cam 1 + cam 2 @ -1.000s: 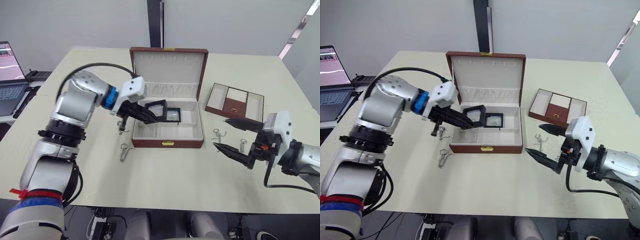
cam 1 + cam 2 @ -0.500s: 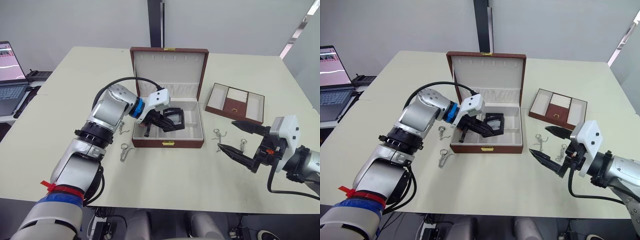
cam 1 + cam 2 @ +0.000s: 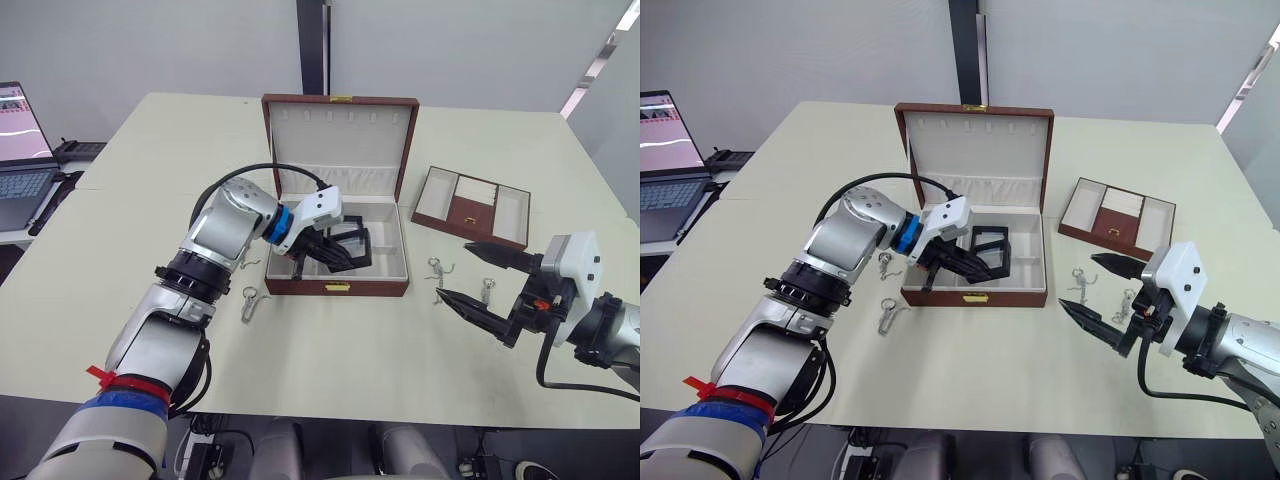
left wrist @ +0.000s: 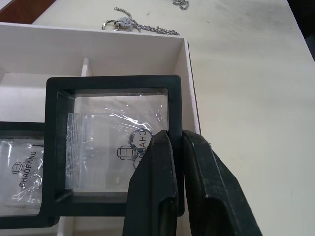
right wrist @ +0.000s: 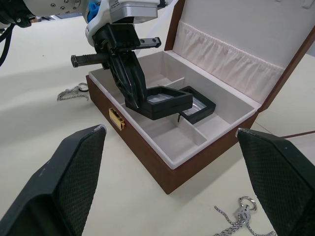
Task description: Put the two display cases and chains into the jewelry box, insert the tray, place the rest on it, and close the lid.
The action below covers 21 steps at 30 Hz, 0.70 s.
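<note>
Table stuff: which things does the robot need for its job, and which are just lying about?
Needed: jewelry box, two display cases, chains, tray, left pincer gripping a case.
Just lying about: laptop.

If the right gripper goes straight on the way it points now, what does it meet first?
Probably the front wall of the jewelry box. The right gripper, open, points straight at it across bare table. A chain lies low near that line, likely below it.

Left hand [image 5: 129,93] in the open jewelry box [image 5: 162,147], clamped on a display case [image 5: 165,101].
Case tilted, overlapping second display case [image 5: 199,107] in the box. Right hand's own fingers [image 5: 74,172] spread wide. Chains on the surface: one [image 5: 74,92] at the box's 9 o'clock, another [image 5: 241,221] at its 4 o'clock.
</note>
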Each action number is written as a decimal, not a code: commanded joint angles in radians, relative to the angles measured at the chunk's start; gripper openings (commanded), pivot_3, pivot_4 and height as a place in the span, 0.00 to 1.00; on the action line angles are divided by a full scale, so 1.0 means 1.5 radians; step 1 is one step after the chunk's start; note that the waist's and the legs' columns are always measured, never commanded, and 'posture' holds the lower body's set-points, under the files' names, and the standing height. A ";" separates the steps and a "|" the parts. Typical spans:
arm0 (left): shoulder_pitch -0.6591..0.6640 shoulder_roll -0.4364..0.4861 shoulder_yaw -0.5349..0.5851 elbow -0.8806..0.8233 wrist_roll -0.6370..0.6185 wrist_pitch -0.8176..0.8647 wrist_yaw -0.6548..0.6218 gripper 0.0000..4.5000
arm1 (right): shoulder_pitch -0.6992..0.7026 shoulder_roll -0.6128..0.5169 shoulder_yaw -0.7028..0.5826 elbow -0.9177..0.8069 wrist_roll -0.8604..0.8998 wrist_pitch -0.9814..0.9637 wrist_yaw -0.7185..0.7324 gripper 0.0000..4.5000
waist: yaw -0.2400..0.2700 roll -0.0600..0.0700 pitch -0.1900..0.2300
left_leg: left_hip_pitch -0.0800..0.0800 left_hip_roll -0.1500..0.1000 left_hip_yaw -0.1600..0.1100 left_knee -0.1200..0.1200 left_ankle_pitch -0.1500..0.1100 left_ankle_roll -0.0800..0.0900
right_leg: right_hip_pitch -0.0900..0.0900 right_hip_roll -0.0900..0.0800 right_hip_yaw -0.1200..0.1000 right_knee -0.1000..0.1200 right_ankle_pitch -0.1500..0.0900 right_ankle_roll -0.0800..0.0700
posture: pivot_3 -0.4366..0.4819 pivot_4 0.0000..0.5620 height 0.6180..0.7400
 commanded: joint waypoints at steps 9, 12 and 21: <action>0.016 0.004 -0.008 -0.039 -0.001 -0.001 0.000 0.01 | -0.005 -0.009 -0.014 -0.006 0.005 -0.008 0.001 1.00 | 0.000 0.000 0.000 | 0.000 0.000 0.000 0.000 0.000 0.000 | 0.000 0.000 0.000 0.000 0.000 0.000 | 0.48 0.27 1.00; 0.017 0.005 -0.009 -0.043 -0.002 -0.001 0.002 0.01 | -0.004 -0.008 -0.012 -0.006 0.004 -0.008 0.002 1.00 | 0.000 0.000 0.000 | 0.000 0.000 0.000 0.000 0.000 0.000 | 0.000 0.000 0.000 0.000 0.000 0.000 | 0.48 0.27 1.00; 0.010 0.003 -0.008 -0.030 0.000 -0.016 0.014 0.59 | -0.009 -0.009 -0.007 -0.004 0.003 -0.007 -0.001 1.00 | 0.000 0.000 0.000 | 0.000 0.000 0.000 0.000 0.000 0.000 | 0.000 0.000 0.000 0.000 0.000 0.000 | 0.48 0.27 1.00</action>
